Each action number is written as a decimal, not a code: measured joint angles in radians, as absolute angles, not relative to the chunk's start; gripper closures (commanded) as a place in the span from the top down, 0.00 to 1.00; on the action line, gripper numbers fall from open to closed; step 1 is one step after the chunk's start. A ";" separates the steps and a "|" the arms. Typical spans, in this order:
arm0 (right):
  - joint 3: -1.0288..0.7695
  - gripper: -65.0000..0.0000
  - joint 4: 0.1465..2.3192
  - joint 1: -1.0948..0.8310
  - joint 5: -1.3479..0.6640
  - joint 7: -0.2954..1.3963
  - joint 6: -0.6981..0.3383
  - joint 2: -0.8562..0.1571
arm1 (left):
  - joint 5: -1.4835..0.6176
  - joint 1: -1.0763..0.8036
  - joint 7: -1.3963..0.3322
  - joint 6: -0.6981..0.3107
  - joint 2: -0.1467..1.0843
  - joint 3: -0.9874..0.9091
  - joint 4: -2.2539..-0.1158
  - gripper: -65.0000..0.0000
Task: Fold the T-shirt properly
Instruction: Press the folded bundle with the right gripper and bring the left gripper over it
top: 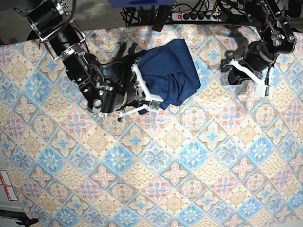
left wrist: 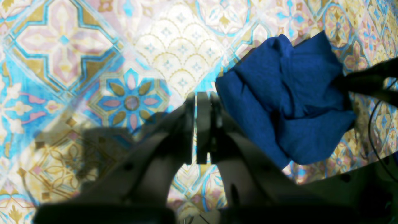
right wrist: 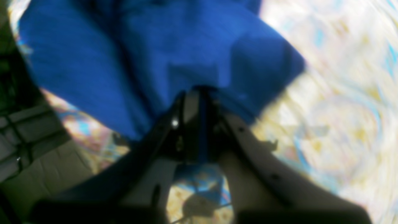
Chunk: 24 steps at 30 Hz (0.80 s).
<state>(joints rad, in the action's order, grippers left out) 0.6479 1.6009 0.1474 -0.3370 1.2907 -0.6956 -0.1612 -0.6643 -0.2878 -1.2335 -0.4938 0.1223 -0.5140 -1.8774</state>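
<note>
The dark navy T-shirt (top: pixel 172 71) lies bunched in a crumpled heap on the patterned tablecloth (top: pixel 160 164), at the table's far middle. My right gripper (top: pixel 152 100) is at the heap's near left edge. In the right wrist view it (right wrist: pixel 199 96) is shut on a fold of the blue fabric (right wrist: pixel 149 56), which spreads out in front of it. My left gripper (top: pixel 227 67) is apart from the shirt, to its right, shut and empty. In the left wrist view it (left wrist: pixel 197 95) is closed over bare cloth, with the shirt (left wrist: pixel 289 102) to its right.
The other arm's dark fingers (left wrist: pixel 363 82) reach the shirt from the right in the left wrist view. A power strip (top: pixel 197 15) and cables lie beyond the table's left edge. The tablecloth covers the whole table down to the near edge.
</note>
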 measured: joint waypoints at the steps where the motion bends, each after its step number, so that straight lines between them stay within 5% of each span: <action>1: 0.680 0.06 1.601 0.147 -0.342 1.285 -0.696 -0.157 | -0.664 -0.288 -1.234 -0.494 0.122 -0.514 -1.877 0.00; 17: 1.050 0.06 1.539 0.313 -0.438 1.290 -0.696 -0.135 | -0.658 -0.285 -1.234 -0.494 0.122 -0.514 -1.877 0.00; 24: 0.899 0.06 1.463 0.329 -0.438 1.233 -0.699 -0.080 | -0.662 -0.289 -1.237 -0.494 0.122 -0.513 -1.877 0.00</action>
